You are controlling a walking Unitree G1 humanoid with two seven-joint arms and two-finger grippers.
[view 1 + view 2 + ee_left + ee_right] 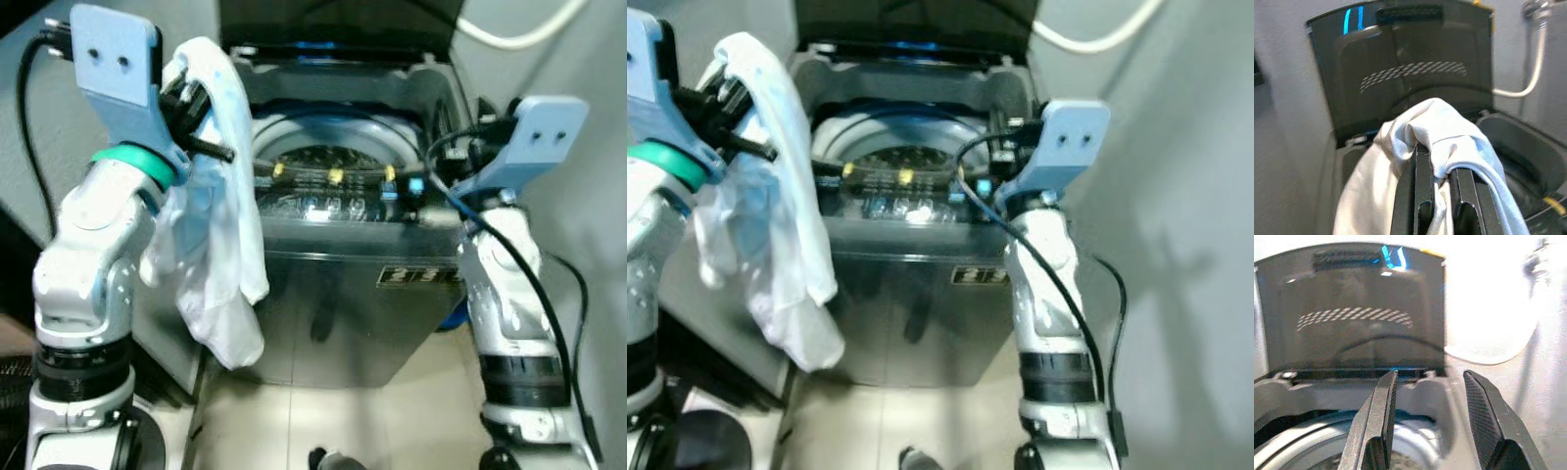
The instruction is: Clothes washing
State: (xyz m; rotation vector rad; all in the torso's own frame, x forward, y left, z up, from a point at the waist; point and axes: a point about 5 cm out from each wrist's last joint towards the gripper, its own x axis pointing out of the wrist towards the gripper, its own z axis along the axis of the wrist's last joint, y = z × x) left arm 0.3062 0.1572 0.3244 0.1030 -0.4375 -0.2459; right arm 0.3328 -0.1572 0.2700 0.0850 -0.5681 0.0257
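My head views are dim and soft, with a cool cast. Glare sits on the grey top-loading washing machine (343,245) along its control strip, and its steel front reflects blurred shapes. Right of that machine, my arm throws a shadow on the pale wall (1176,255). In the right wrist view, light blows out beside the dark raised lid (1352,308).

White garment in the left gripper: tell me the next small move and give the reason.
Probably swing the left gripper toward the robot's right until it is over the drum, then release. The white garment hangs outside the washing machine, beside its left wall, while the lid stands open.
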